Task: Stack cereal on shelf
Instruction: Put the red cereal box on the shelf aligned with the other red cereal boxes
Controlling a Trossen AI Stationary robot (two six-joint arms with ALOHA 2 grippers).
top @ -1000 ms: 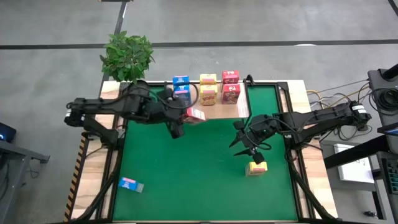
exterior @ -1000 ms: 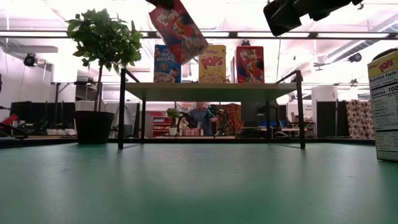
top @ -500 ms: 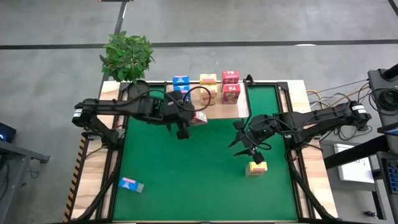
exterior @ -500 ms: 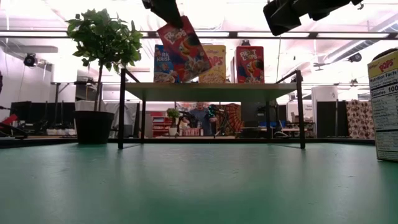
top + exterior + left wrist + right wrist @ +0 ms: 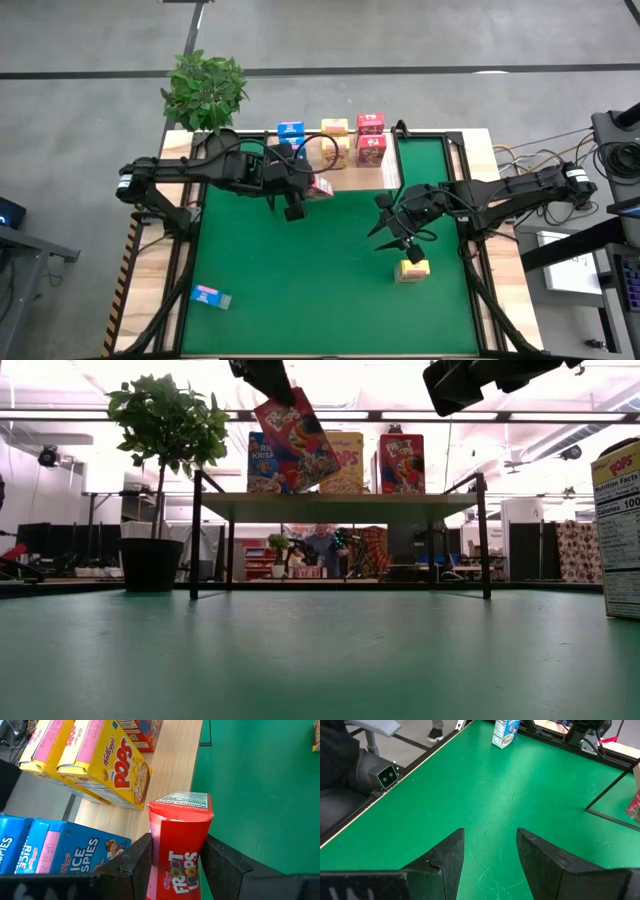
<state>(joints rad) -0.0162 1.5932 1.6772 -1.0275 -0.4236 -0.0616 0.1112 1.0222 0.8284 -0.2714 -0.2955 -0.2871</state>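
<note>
My left gripper (image 5: 178,842) is shut on a red cereal box (image 5: 179,855), holding it tilted in the air at the shelf's near edge (image 5: 320,186). The shelf (image 5: 167,775), a light-wood board on black legs, stands at the table's far side. On it stand blue boxes (image 5: 55,852), yellow boxes (image 5: 110,765) and red boxes (image 5: 370,138). Above the mat's right part, my right gripper (image 5: 490,834) hovers open with nothing between its fingers. A yellow box (image 5: 412,268) stands on the mat just nearer than this gripper. A blue box (image 5: 210,296) rests on the mat near the front left. My left gripper pinches the red box between its two fingers, on two opposite sides (image 5: 156,851) near its upper end. The fingers slant down toward the table's far right. The box hangs tilted below them (image 5: 297,440), clear of the mat, its lower end toward the shelf's boxes.
A potted plant (image 5: 205,88) stands at the far left corner, beside the shelf. The green mat (image 5: 320,290) lies open between the two loose boxes. Black frame bars run along the table's sides.
My left gripper has come down and a little toward the table's right and the shelf, carrying the red box, which now hangs lower in front of the blue and yellow boxes and stays tilted. Most of this happened in the earlier half second.
</note>
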